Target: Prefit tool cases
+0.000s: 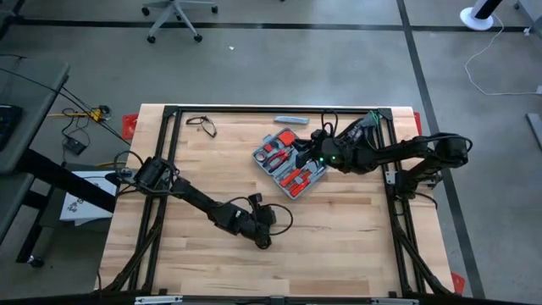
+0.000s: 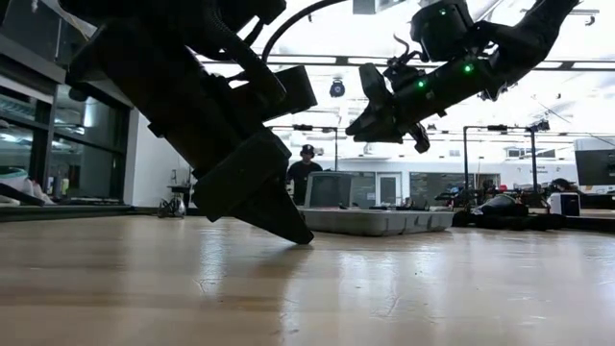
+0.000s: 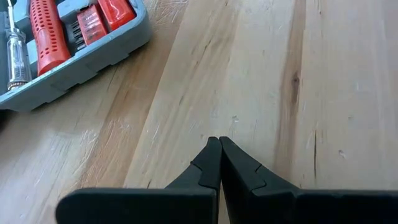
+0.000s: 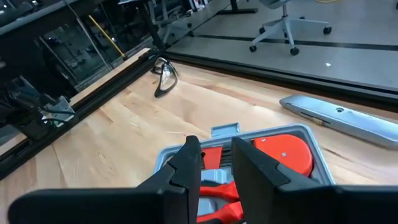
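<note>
Left claw on table, right claw above tool case

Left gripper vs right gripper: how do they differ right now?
The left gripper is shut, its tips pressed together; the right gripper stands apart with a gap. The left gripper sits low over bare wooden table, clear of the tool case; the right gripper hovers directly over the open tool case. Both are dark, two-fingered, and hold nothing.
</note>
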Tool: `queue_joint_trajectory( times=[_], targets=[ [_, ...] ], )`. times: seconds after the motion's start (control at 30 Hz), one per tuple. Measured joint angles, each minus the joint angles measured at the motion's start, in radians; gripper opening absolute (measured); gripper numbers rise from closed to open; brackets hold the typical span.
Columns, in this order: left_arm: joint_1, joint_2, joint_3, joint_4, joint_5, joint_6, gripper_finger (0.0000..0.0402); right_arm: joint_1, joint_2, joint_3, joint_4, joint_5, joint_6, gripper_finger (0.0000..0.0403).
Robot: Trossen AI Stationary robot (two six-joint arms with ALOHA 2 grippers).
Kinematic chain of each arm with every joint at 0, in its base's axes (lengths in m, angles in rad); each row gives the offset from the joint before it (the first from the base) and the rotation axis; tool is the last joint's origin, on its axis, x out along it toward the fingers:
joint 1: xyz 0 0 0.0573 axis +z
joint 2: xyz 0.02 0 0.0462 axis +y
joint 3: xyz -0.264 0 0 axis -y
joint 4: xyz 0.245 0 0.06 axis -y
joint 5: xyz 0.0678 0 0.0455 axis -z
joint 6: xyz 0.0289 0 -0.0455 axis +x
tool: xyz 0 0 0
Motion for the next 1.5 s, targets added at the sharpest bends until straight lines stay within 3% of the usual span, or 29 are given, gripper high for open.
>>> queue_joint_trajectory(
  times=[0.13, 0.23, 0.37, 0.5, 0.6, 0.83, 1.23, 1.33, 1.5],
  targets=[
    [-0.002, 0.004, -0.002, 0.054, -0.074, 0.025, 0.0001, 0.0, 0.0, 0.0, -0.054, -0.007, -0.012, 0.0082],
    [0.019, 0.012, -0.008, 0.229, -0.129, 0.142, 0.0, 0.0, 0.0, 0.0, -0.242, 0.001, 0.009, 0.0082],
    [0.131, 0.018, 0.008, 0.506, -0.072, 0.29, 0.0, -0.002, 0.0, -0.001, -0.542, 0.061, 0.098, 0.0069],
    [0.245, 0.053, 0.027, 0.487, -0.049, 0.275, 0.0, -0.002, 0.0, -0.002, -0.639, 0.048, 0.101, 0.0017],
    [0.316, 0.073, 0.038, 0.507, 0.032, 0.24, 0.0, -0.002, 0.001, -0.001, -0.69, 0.022, 0.095, 0.0009],
    [0.352, 0.102, 0.042, 0.331, 0.224, 0.146, 0.0, 0.035, 0.005, -0.043, -0.723, -0.046, 0.149, 0.0003],
    [0.171, -0.078, 0.035, -0.165, 0.223, 0.246, 0.0, 0.397, 0.013, -0.094, -0.459, -0.158, 0.382, 0.0],
    [0.138, -0.118, 0.032, -0.295, 0.174, 0.242, 0.0, 0.475, 0.014, -0.096, -0.387, -0.131, 0.408, 0.0],
    [0.08, -0.179, 0.016, -0.455, -0.05, 0.172, 0.0, 0.6, 0.014, -0.098, -0.35, 0.081, 0.468, 0.0]
  ],
)
